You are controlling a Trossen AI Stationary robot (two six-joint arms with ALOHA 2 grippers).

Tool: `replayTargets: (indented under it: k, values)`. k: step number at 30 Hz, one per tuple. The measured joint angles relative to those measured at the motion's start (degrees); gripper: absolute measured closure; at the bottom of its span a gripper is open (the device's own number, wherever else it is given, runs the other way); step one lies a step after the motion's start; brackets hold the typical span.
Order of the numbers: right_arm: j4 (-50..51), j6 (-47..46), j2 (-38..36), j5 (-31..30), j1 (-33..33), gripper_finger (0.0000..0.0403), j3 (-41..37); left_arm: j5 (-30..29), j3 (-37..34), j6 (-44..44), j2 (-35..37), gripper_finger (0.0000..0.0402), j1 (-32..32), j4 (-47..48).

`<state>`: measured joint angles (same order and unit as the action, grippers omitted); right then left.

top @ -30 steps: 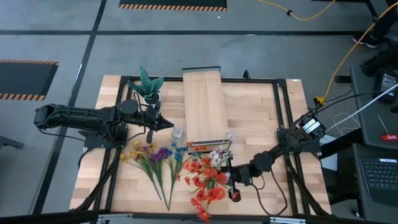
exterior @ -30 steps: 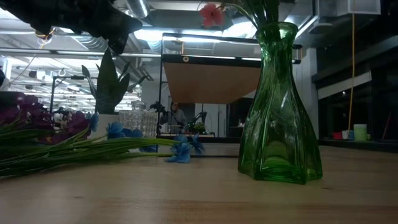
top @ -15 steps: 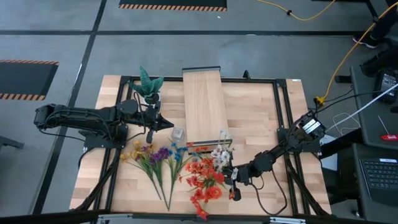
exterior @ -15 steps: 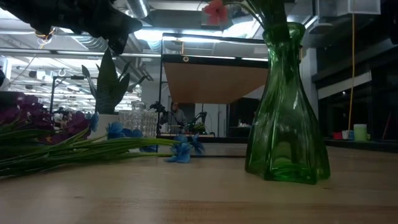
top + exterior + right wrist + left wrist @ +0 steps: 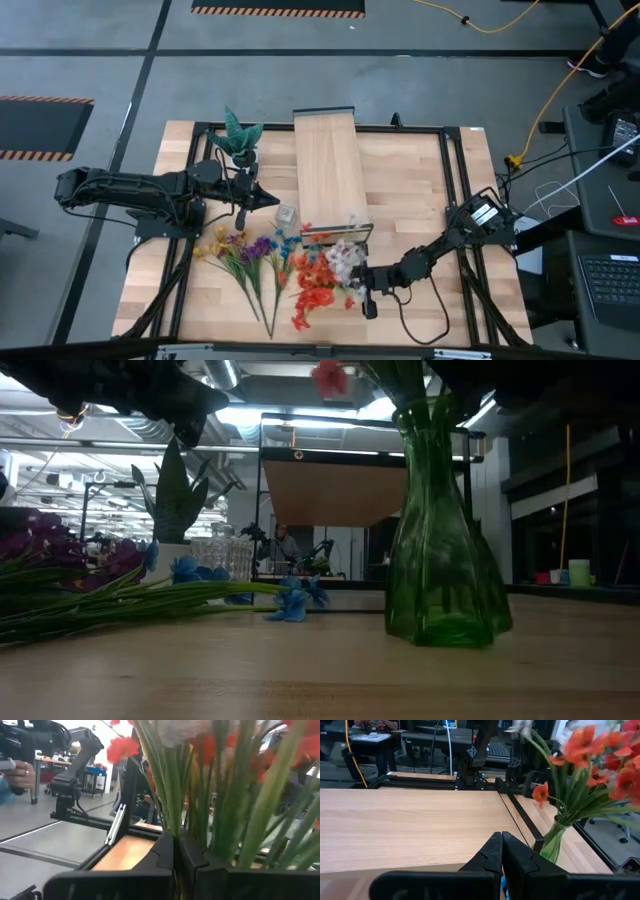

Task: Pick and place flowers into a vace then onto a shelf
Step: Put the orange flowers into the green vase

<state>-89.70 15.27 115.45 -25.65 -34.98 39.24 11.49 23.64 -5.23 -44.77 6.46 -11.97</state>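
Note:
A green glass vase point(image 5: 440, 560) stands on the table near the shelf's near end, with red-orange and white flowers point(image 5: 320, 275) in it. My right gripper point(image 5: 362, 290) is shut at the vase's mouth, right against the stems point(image 5: 200, 785). The left wrist view shows the vase point(image 5: 551, 842) beyond the shelf point(image 5: 328, 165). Yellow, purple and blue flowers point(image 5: 250, 250) lie flat on the table to the left. My left gripper point(image 5: 272, 199) hangs shut at the shelf's left side, holding nothing. My right gripper is shut at the top of the vase's neck point(image 5: 425, 420), coming roughly level from the table's right side. Its own fingers point(image 5: 165, 855) and the stems hide the place of contact, so rim or stems I cannot tell. The vase's base point(image 5: 445, 635) rests on the table.
A spiky green plant in a white pot point(image 5: 238, 135) stands at the far left of the shelf. A small clear glass point(image 5: 286, 214) sits by the shelf's near left corner. A black frame point(image 5: 455, 200) runs around the table. Bare wood lies right of the shelf.
My right gripper has sunk and gone a little toward the table's left, staying shut. The vase has rocked on its base and shifted slightly left. The blooms have swung toward the shelf's near end.

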Motion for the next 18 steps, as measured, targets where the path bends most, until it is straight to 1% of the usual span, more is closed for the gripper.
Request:
replayTargets:
  k: [10,18]
  values:
    - [-0.26,0.79,0.01,-0.34,-0.89,0.0403,-0.17,-0.02,0.0,0.0,0.0,0.0398,0.02,0.15]
    - [-0.32,6.52,0.01,-10.1,-6.23,0.0401,-0.17,-0.02,0.0,-0.02,-0.01,0.0398,0.02,0.2]
